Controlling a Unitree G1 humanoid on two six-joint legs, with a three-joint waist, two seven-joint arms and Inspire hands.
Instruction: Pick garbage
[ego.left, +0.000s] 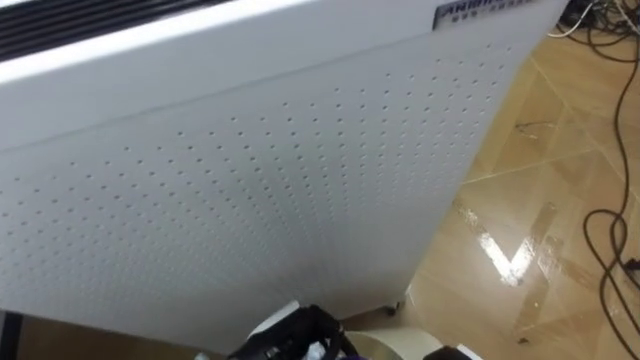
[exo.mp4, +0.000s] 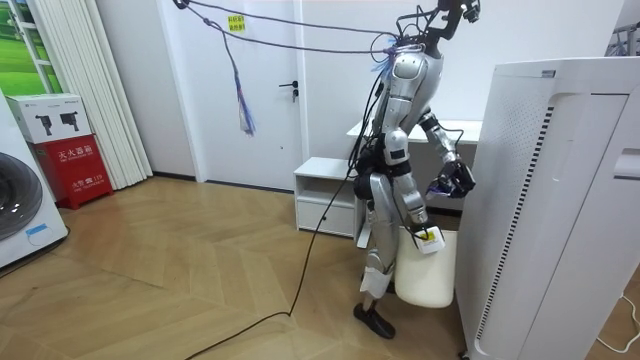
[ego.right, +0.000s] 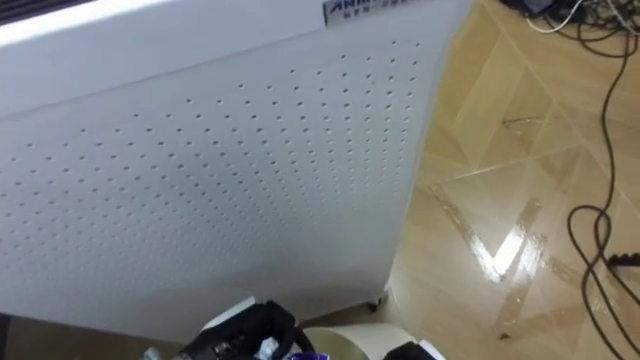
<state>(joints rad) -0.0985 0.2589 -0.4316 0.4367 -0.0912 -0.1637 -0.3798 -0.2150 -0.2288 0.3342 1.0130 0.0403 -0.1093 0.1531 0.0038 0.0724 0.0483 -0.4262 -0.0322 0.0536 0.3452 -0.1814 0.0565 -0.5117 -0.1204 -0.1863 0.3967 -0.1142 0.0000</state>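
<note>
Robot hand (ego.left: 305, 335) cut off below.

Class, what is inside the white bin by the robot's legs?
The white bin hides its contents behind its own wall. At its rim a small yellow thing shows, beside the robot's lowered hand.

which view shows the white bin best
The room view: the white bin shows almost whole, low beside the robot's legs, next to the tall white perforated unit. Both eye views catch a curved piece of its rim at the bottom edge, below that unit's panel.
</note>
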